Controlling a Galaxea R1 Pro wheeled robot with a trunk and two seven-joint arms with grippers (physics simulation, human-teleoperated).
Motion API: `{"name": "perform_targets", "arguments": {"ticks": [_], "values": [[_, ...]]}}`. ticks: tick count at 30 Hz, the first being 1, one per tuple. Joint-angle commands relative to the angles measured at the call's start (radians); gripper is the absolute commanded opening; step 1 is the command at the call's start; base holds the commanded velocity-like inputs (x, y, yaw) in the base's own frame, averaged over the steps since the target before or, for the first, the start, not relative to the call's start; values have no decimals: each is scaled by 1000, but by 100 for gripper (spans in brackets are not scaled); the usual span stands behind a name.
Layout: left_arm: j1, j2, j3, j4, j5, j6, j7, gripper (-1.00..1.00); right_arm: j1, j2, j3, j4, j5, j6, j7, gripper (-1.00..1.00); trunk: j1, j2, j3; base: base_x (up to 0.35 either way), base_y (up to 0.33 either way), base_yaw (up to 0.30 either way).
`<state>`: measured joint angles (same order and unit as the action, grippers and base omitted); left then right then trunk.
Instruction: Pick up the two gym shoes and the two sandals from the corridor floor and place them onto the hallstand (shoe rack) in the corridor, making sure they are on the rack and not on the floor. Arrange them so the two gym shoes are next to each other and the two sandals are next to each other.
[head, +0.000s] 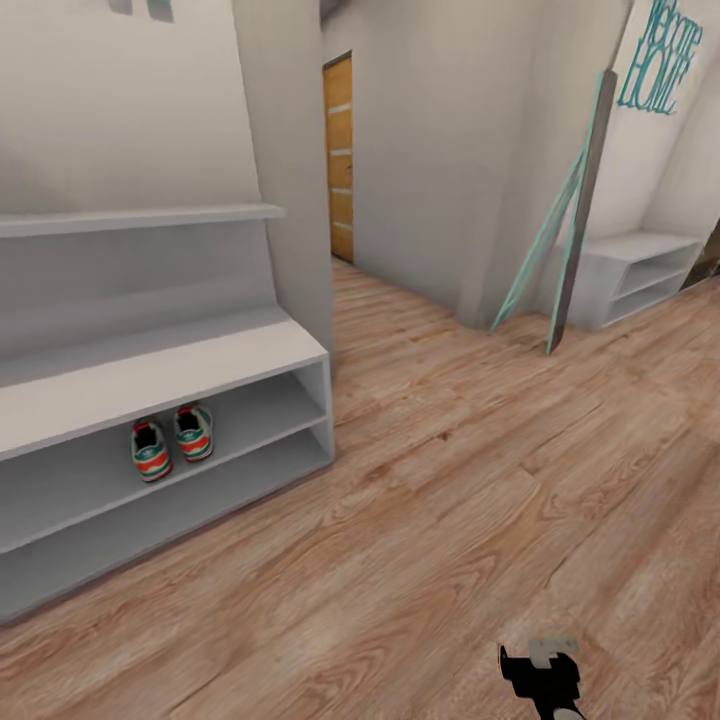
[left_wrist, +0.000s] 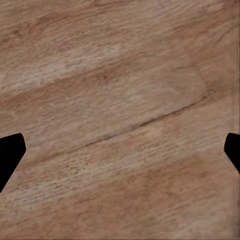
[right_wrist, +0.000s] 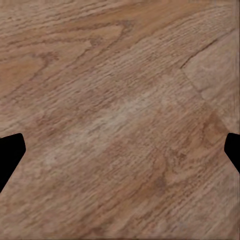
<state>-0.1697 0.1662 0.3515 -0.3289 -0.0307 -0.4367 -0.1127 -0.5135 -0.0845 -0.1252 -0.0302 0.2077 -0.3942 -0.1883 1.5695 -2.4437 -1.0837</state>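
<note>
Light brown wood-plank laminate, the corridor floor (head: 470, 480), spans the head view from 6 o'clock to the far doorway. At 9 o'clock stands the white-grey hallstand (head: 150, 375), a broad top above two open shelf tiers, with a wall shelf (head: 140, 218) over it. The two gym shoes (head: 172, 441) sit side by side on the upper tier, touching or nearly so, their long axes running front to back into the shelf; orange-and-green ends face the viewer, and whether these are heels or toes cannot be told. At 2 o'clock a teal-edged panel (head: 575, 230) leans against the wall, beside a second low white rack (head: 635, 275). An orange door (head: 340, 160) shows at 12 o'clock.

At 5 o'clock, on the lower edge, a dark arm part (head: 542, 675) hangs over the floor.

Left end effector (left_wrist: 120, 152): fingers wide apart, holding nothing, above bare planks. Right end effector (right_wrist: 120, 152): likewise wide, holding nothing, over the floor.
</note>
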Motion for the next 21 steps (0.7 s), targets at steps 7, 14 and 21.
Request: {"name": "perform_targets", "arguments": {"ticks": [7,14,21], "values": [[-1,-1,9,1,-2,-1,4,100,14,0,-8,1,10,-59,-3,100,0,0,-1,0,0,-300],[-1,-4,9,1,-2,-3,23,100,25,0,-8,1,10,-91,-3,100,0,0,-1,0,0,-300],[-1,-7,8,1,-2,-6,25,100,28,0,-8,1,10,-96,-3,100,0,0,-1,0,0,-300]]}}
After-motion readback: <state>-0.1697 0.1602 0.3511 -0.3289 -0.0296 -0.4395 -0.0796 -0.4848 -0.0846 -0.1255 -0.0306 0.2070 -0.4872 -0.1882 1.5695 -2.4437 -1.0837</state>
